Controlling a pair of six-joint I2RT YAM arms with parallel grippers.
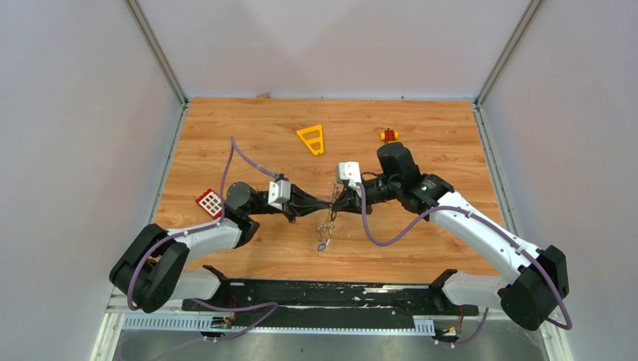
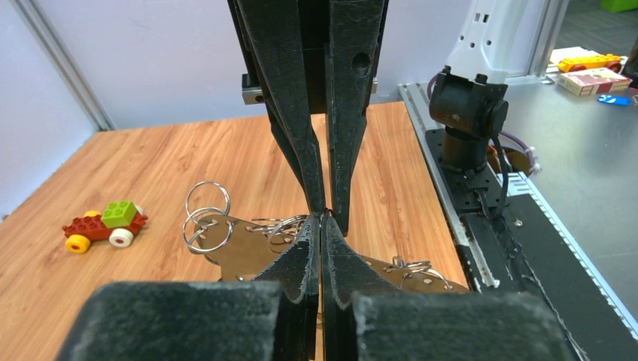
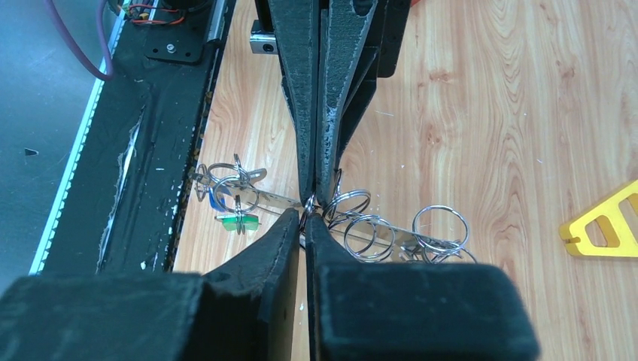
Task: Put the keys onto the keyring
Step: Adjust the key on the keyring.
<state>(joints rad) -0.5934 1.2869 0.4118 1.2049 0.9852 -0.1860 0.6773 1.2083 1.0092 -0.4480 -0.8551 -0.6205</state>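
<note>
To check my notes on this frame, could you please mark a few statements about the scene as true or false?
1. The left end effector and the right end effector meet tip to tip. True.
2. The yellow triangle lies beside the arm bases. False: it lies farther out, beyond the tips.
3. Keys with blue and green tags show near the tips. True.
4. The left end effector's jaws stand wide open. False: they are shut.
5. The right end effector holds the toy car. False: it stands free on the table.
</note>
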